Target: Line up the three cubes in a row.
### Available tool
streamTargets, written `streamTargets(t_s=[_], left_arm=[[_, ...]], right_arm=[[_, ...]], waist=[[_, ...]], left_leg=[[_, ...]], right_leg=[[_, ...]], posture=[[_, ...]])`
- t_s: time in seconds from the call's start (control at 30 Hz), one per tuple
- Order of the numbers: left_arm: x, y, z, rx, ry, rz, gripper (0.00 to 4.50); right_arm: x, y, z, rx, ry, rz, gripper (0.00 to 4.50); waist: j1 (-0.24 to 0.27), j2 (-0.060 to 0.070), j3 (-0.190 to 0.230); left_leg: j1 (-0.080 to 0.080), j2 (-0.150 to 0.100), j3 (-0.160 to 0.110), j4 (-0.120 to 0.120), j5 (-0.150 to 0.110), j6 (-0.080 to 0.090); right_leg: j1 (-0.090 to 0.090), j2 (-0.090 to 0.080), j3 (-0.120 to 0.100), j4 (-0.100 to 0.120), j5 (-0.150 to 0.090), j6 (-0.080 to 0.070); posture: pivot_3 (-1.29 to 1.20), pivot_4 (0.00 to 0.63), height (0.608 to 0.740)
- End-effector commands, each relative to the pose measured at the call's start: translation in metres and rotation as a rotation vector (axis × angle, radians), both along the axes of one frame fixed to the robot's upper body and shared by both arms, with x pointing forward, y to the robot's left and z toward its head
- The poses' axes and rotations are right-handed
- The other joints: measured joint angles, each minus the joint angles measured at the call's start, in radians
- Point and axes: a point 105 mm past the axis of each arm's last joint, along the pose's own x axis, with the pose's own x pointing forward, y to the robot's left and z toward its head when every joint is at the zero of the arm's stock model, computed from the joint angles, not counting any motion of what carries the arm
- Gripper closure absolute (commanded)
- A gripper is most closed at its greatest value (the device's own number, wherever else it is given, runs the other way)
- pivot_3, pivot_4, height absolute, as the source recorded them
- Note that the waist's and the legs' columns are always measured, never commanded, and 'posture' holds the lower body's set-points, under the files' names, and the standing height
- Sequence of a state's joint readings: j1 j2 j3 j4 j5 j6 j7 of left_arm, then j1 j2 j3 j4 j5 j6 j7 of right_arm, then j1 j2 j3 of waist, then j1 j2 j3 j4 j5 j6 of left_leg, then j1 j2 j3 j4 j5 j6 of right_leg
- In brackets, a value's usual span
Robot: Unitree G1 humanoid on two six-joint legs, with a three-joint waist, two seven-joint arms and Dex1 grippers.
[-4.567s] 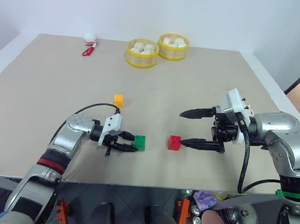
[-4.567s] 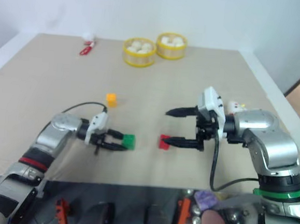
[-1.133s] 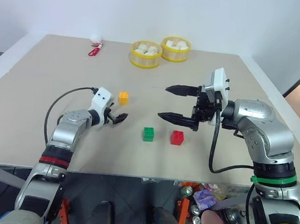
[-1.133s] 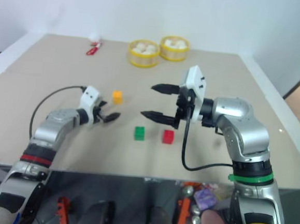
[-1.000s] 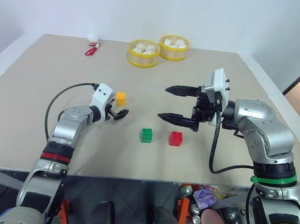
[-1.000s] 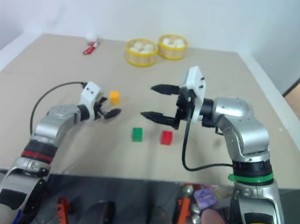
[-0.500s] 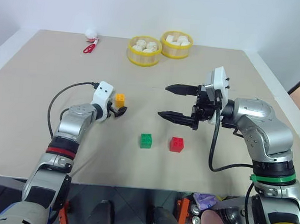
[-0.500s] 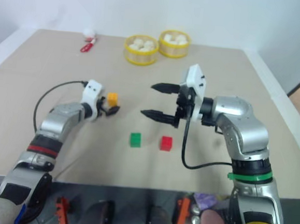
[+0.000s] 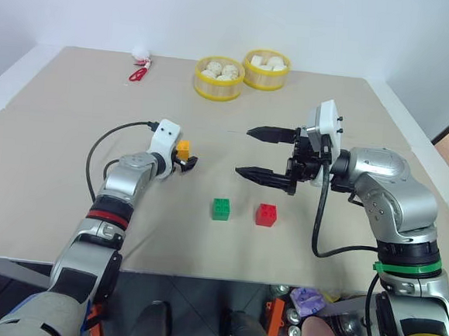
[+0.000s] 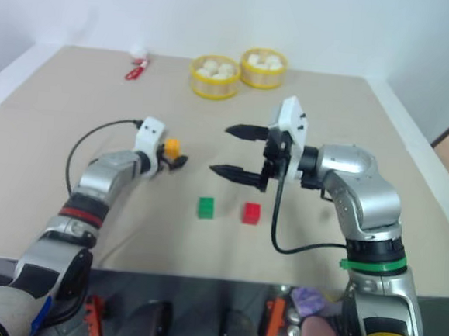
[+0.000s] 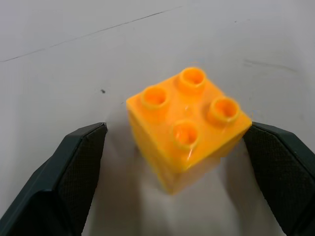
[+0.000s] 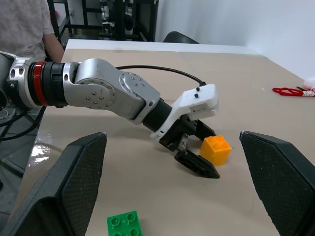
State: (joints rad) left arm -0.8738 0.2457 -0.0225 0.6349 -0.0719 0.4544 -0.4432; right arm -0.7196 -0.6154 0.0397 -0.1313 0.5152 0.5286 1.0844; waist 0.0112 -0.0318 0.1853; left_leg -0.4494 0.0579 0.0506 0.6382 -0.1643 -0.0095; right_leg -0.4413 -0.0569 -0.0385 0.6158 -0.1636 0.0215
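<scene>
My left gripper (image 9: 183,157) spread around yellow cube (image 9: 183,146), not pinching, right gripper (image 9: 254,152) spread, raised, green cube (image 9: 221,208) beside red cube (image 9: 266,214)

Bright, even overhead light leaves only faint, soft shadows on the table (image 9: 54,162). A small glare patch sits on its near edge in the right wrist view, and the right eye view is slightly softer.

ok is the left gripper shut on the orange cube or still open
Open. In the left wrist view the orange cube sits studs-up on the table between the left gripper's two fingers, with table showing in a gap on each side.
</scene>
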Motion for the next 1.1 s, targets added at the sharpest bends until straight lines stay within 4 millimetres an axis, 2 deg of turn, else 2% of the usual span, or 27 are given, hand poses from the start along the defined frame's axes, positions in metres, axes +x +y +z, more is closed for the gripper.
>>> streamTargets(t_s=[0.03,0.23,0.5,0.63,0.7,0.8,0.87,0.97,1.1], left_arm=[[0.001,-0.015,0.014,-0.015,-0.044,-0.043,0.70],[0.001,-0.017,0.017,-0.015,-0.049,-0.047,2.59],[0.001,-0.012,0.019,0.008,-0.059,-0.059,2.60],[-0.005,-0.009,0.024,0.050,-0.120,-0.154,2.60],[-0.013,-0.011,0.027,0.066,-0.163,-0.248,2.60],[-0.025,-0.002,0.026,0.062,-0.169,-0.350,2.60],[-0.035,0.003,0.027,0.043,-0.167,-0.426,2.60],[-0.059,0.015,0.028,0.028,-0.167,-0.605,2.60],[-0.078,0.025,0.025,0.025,-0.135,-0.731,2.60]], right_arm=[[-0.002,-0.001,0.010,0.017,-0.043,-0.003,0.00],[0.000,-0.002,0.009,0.015,-0.045,-0.011,0.00],[0.000,-0.002,0.009,0.008,-0.044,-0.007,0.00],[-0.009,-0.003,0.000,-0.043,-0.019,0.038,0.00],[-0.012,-0.006,-0.005,-0.073,-0.007,0.052,0.00],[-0.016,-0.009,-0.010,-0.098,-0.004,0.060,0.00],[-0.016,-0.011,-0.009,-0.099,-0.005,0.057,0.00],[-0.015,-0.013,-0.008,-0.100,-0.009,0.043,0.00],[-0.016,-0.015,-0.007,-0.106,-0.009,0.042,0.00]], waist=[[0.000,0.000,0.000],[0.000,0.000,0.000],[0.000,0.000,0.000],[-0.001,0.000,0.000],[-0.001,0.000,0.000],[-0.002,0.000,0.000],[-0.003,0.000,0.000],[-0.006,0.000,0.000],[-0.003,0.000,0.000]], left_leg=[[0.000,0.000,0.000,0.000,0.000,0.000],[0.000,0.000,0.000,0.000,0.000,0.000],[0.000,0.000,0.000,0.000,0.000,0.000],[0.000,0.000,0.000,-0.001,0.000,0.000],[0.000,0.000,0.000,-0.001,0.000,0.000],[0.000,0.000,0.000,-0.001,-0.001,-0.001],[0.000,0.001,0.001,-0.001,-0.001,-0.001],[0.000,0.003,0.001,-0.001,-0.001,-0.001],[0.001,0.003,0.001,-0.001,-0.001,-0.001]], right_leg=[[0.000,0.000,0.000,0.000,0.000,0.000],[0.000,0.000,0.000,0.000,0.001,0.003],[0.000,0.000,0.000,0.000,0.001,0.003],[0.000,0.000,0.000,0.000,0.001,0.003],[0.000,0.000,0.000,0.000,0.001,0.003],[-0.001,0.000,0.000,0.000,0.000,0.002],[-0.001,0.001,0.000,0.000,-0.001,0.000],[-0.002,0.002,0.000,0.001,-0.002,-0.003],[-0.002,0.002,-0.001,0.003,-0.003,-0.004]], posture=[[0.00,0.150,0.740],[0.00,0.150,0.740],[0.00,0.150,0.740],[0.00,0.150,0.740],[0.00,0.150,0.740],[0.00,0.150,0.740],[0.00,0.150,0.740],[0.00,0.150,0.740],[0.00,0.150,0.740]])
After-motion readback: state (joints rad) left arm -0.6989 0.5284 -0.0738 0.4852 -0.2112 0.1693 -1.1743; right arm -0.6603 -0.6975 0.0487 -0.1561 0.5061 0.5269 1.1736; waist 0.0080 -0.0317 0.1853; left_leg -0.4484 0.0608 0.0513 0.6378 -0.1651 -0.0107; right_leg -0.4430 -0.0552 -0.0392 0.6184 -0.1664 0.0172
